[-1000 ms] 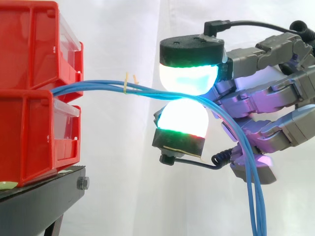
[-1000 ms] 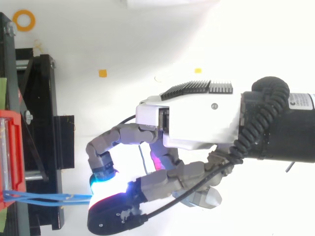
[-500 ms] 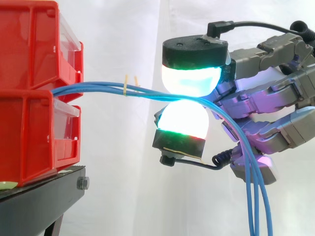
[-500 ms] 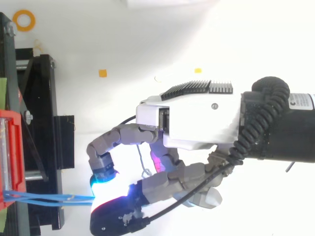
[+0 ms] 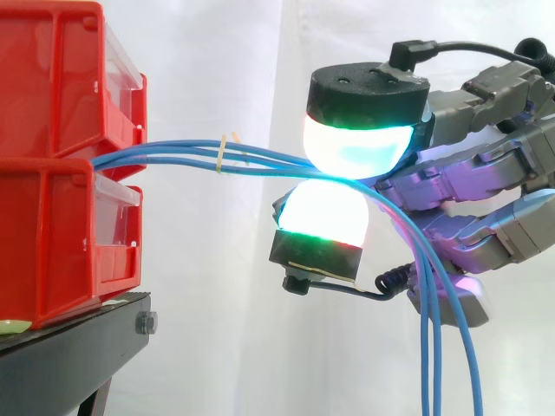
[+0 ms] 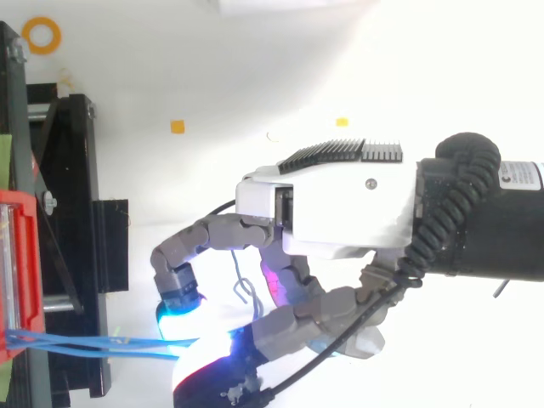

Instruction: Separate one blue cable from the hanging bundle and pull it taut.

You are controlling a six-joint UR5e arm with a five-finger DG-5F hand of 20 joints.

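Note:
Several blue cables come out from between the two stacked red bins and run right, tied by a thin yellow band. They pass between two glowing fingertips, one above and one below, which pinch them from both sides. How many strands lie in the pinch I cannot tell. Past the pinch the strands droop down, spread apart. The hand reaches in from the right. From above, the hand has curled fingers meeting at the cables near the bottom left.
The bins rest on a black stand at the left, with the white curtain behind. In the top view the stand runs along the left edge, with an orange ring and a small yellow mark on the white floor.
The upper fingertip has shifted right and slightly down. The hanging strands have spread apart, and the strands near the yellow band have fanned out.

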